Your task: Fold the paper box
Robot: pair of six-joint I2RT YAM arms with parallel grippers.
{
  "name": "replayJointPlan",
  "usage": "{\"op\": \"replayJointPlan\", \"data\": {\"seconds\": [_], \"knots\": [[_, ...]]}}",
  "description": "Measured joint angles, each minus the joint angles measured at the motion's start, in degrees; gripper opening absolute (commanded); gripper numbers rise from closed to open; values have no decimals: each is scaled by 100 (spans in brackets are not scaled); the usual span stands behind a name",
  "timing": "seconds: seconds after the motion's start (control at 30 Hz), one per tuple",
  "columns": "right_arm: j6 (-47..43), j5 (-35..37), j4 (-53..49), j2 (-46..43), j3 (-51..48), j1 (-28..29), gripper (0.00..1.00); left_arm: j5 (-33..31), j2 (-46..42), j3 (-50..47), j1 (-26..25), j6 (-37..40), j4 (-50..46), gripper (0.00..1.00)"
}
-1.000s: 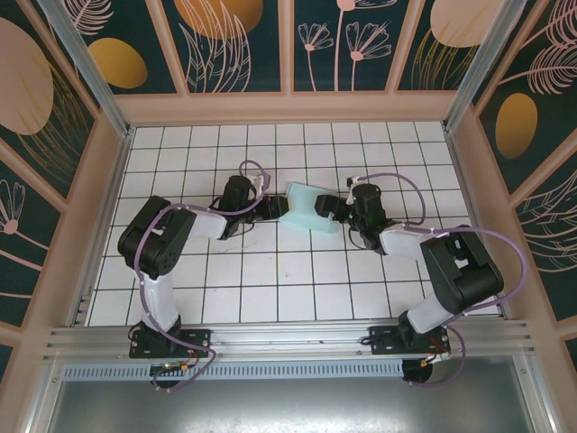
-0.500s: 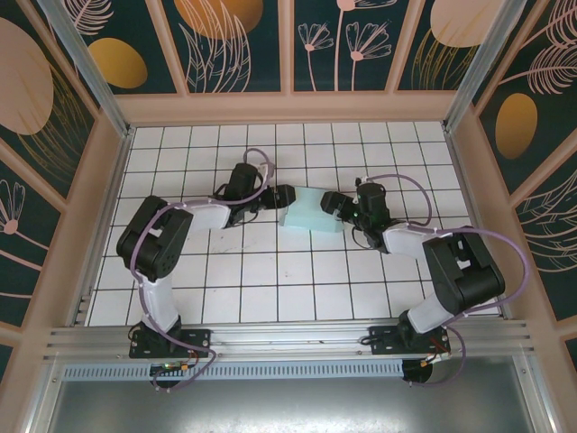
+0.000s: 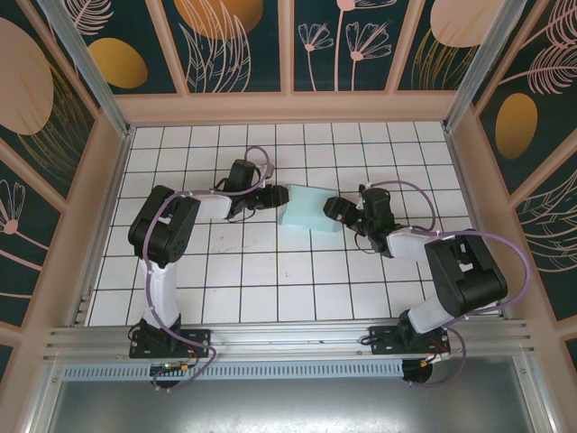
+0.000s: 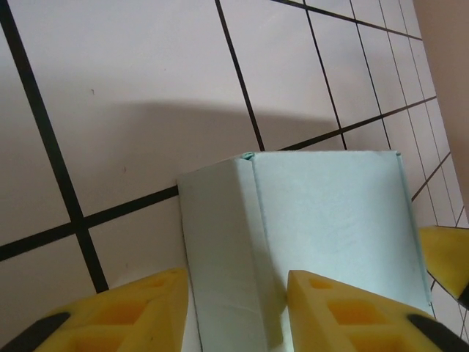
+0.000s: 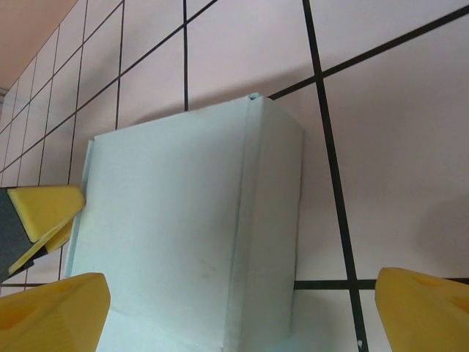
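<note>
Paper box [image 3: 309, 209] is lying lengthwise btwn both arms, left jaws half-spread straddling one end, right jaws wide-spread framing opp. end.

Paper box [image 3: 309, 208]: thin pale aqua card, matt and finely grained, with sharp creases.
Fingers [image 4: 139, 312]: yellow and matt; we take them for moulded plastic, though the close view is blurred.
Table [image 3: 270, 271]: smooth white surface with black grid lines and a faint sheen.
Rail [image 3: 288, 341], lower edge of the top view: brushed metal.
</note>
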Motion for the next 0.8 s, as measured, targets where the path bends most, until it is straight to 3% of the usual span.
{"op": "replayJointPlan", "data": {"seconds": [0.3, 0.8], "knots": [[96, -160, 103, 0, 0, -9, 93, 435, 20, -57, 144, -70, 122, 25], [627, -691, 695, 129, 4, -26, 93, 1290, 188, -636, 538, -793, 1528, 14]]}}
